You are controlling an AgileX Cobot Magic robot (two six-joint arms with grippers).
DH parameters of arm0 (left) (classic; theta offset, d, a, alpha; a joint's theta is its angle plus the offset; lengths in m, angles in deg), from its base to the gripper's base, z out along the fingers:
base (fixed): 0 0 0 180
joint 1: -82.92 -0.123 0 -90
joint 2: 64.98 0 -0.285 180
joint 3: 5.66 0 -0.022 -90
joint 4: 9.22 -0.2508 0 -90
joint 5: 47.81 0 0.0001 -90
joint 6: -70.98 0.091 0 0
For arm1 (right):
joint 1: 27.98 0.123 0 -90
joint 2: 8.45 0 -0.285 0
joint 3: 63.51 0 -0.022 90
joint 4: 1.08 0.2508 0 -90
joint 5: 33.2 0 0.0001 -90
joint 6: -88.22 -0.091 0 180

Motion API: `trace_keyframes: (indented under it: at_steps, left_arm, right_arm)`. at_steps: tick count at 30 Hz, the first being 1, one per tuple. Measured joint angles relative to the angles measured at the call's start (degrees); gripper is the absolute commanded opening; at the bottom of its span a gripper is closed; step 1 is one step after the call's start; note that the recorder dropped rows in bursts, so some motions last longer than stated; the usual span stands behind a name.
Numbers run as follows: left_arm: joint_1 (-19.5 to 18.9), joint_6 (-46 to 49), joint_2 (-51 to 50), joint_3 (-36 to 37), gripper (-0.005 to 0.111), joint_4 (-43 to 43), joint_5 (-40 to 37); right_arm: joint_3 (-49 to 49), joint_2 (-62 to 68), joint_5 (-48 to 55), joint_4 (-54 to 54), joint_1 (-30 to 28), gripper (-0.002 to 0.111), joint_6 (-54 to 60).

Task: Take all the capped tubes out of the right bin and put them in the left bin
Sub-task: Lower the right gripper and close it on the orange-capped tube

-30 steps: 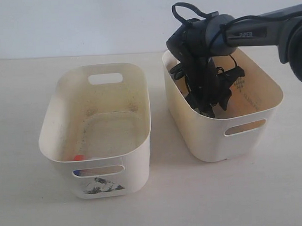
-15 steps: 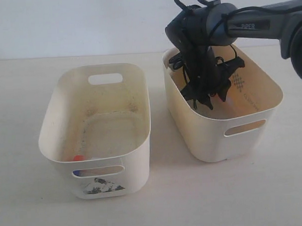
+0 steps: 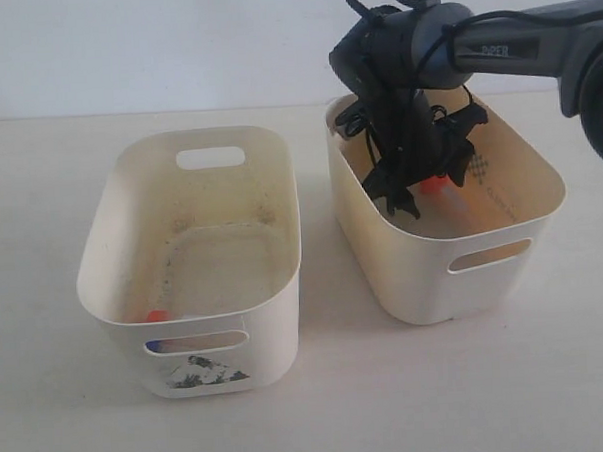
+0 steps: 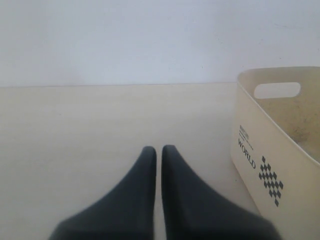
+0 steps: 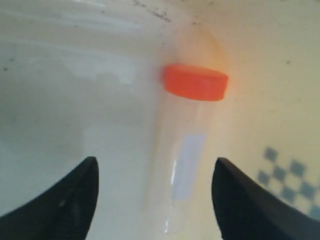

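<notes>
The yellowish right bin [image 3: 424,276] holds a clear tube with an orange cap [image 3: 435,183]. My right gripper [image 3: 412,196] hangs inside this bin, just above that tube. The right wrist view shows the tube [image 5: 185,150] lying on the bin floor against the wall, its orange cap [image 5: 195,82] pointing away. It lies between my open right gripper's [image 5: 156,161] fingers, untouched. The off-white left bin [image 3: 101,230] has an orange cap [image 3: 157,315] at its near wall and a blue one [image 3: 152,345] showing through the slot. My left gripper [image 4: 159,149] is shut and empty over the table, beside the left bin [image 4: 260,140].
The two bins stand side by side on a pale table [image 3: 329,405] with a narrow gap between them. The right arm [image 3: 534,51] reaches in from the upper right. A white wall [image 3: 173,41] runs behind the table.
My right gripper has lifted a little inside the right bin and shifted slightly, and the orange cap now shows beside it. The left bin and its contents have not moved.
</notes>
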Motion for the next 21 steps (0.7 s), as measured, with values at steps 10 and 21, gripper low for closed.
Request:
trace_keyframes:
  at_steps: [10,21]
  left_arm:
    - [0.0,0.0,0.0,0.0,0.004,0.0,0.0]
    - [0.0,0.0,0.0,0.0,0.004,0.0,0.0]
  right_arm:
    - [-0.5,2.7,0.6,1.2,-4.6,0.063,-1.6]
    - [-1.8,4.6,1.4,8.8,-5.3,0.011,2.1]
